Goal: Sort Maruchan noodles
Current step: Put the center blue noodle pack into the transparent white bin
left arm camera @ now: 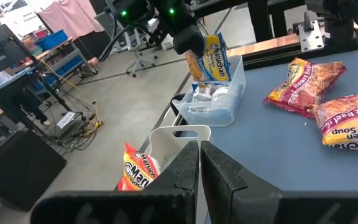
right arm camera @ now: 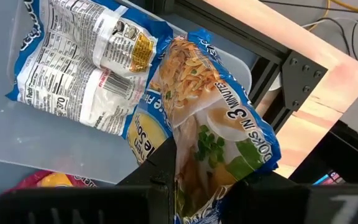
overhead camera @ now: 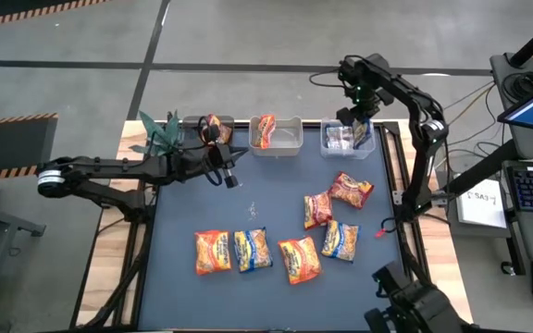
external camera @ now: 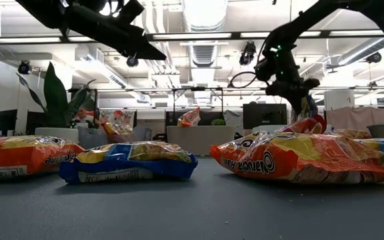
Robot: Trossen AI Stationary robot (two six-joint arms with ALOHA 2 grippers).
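A blue-and-yellow packet (right arm camera: 210,143) is pinched by the right gripper (overhead camera: 357,128) above the right bin (overhead camera: 329,148); release is called for next. The left gripper (overhead camera: 228,176) is pressed together, empty.

six noodle packets (overhead camera: 280,240) flat on table — others in bins — one blue lifted.

Three bins (overhead camera: 276,146) sat in a row along the table's (overhead camera: 276,199) far edge, each with noodles inside. Six more packets (overhead camera: 290,245) lay scattered on the near half, mostly toward the right.
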